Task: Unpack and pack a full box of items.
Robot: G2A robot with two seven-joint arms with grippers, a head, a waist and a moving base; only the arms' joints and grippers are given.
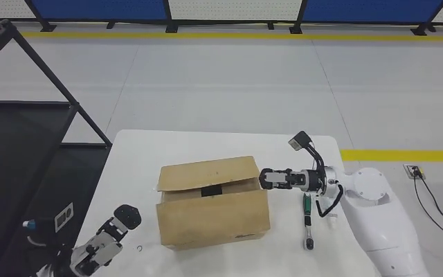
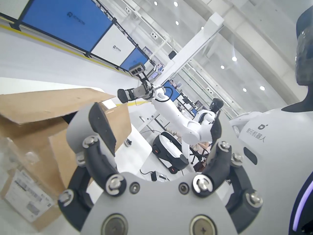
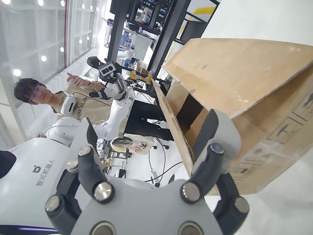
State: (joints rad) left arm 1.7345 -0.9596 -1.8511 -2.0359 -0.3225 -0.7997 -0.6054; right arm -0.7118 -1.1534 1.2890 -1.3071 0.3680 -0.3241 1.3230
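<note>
A brown cardboard box (image 1: 211,204) stands in the middle of the white table (image 1: 138,159). Its top flaps are partly lifted, with a dark gap under the big flap (image 1: 208,174). My right gripper (image 1: 262,179) is at the box's right top edge. In the right wrist view this gripper (image 3: 149,135) is open, and the edge of a side flap (image 3: 171,123) stands between its fingers, close to one finger (image 3: 211,133). My left gripper (image 1: 127,216) is open near the table's front left, apart from the box (image 2: 36,123); nothing sits between its fingers (image 2: 102,125).
A ratchet tool with a green grip (image 1: 306,220) lies on the table right of the box, under the right arm. A small ring (image 1: 139,248) lies near the front left of the box. A black metal frame (image 1: 41,131) stands beyond the table's left edge.
</note>
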